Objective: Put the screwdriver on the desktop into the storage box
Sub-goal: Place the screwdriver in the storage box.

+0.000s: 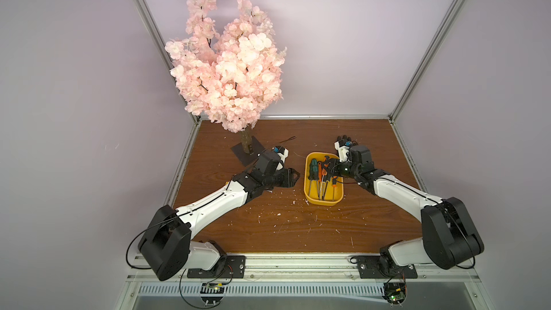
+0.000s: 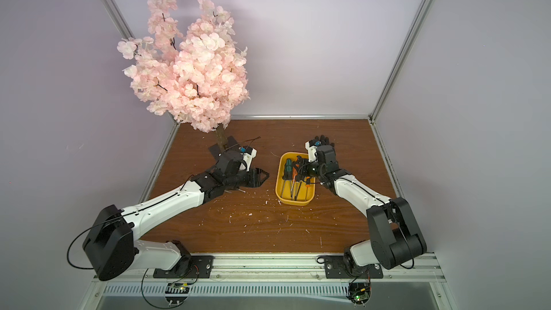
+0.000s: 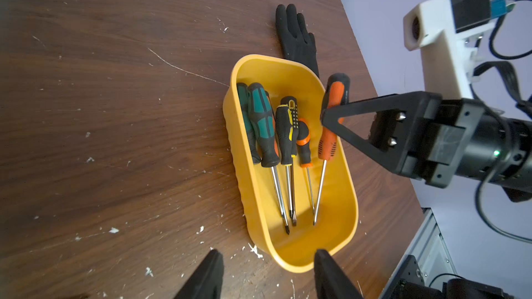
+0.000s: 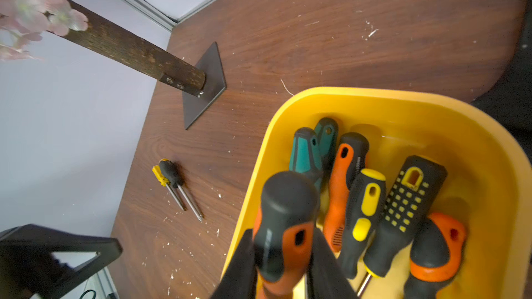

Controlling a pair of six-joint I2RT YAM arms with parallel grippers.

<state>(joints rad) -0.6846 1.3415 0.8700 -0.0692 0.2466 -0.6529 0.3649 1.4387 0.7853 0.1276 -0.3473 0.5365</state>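
Note:
The yellow storage box (image 1: 323, 201) (image 3: 240, 153) sits on the brown desktop (image 1: 298, 228) with several screwdrivers (image 3: 263, 123) lying inside. My right gripper (image 4: 283, 243) is shut on an orange-and-black screwdriver (image 4: 288, 217) (image 3: 328, 139), holding its handle over the box with the shaft slanting down inside. Two small screwdrivers (image 4: 172, 179), one yellow-and-black, lie side by side on the desktop left of the box, in front of the tree. My left gripper (image 3: 267, 253) (image 1: 293, 178) hangs open just left of the box, with nothing between its fingers.
A black glove (image 3: 296, 35) (image 1: 343, 139) lies by the back right corner of the box. A pink blossom tree (image 1: 229, 64) stands at the back left on a dark metal base plate (image 4: 205, 87). White flecks dot the board. Aluminium rails (image 1: 405, 156) edge it.

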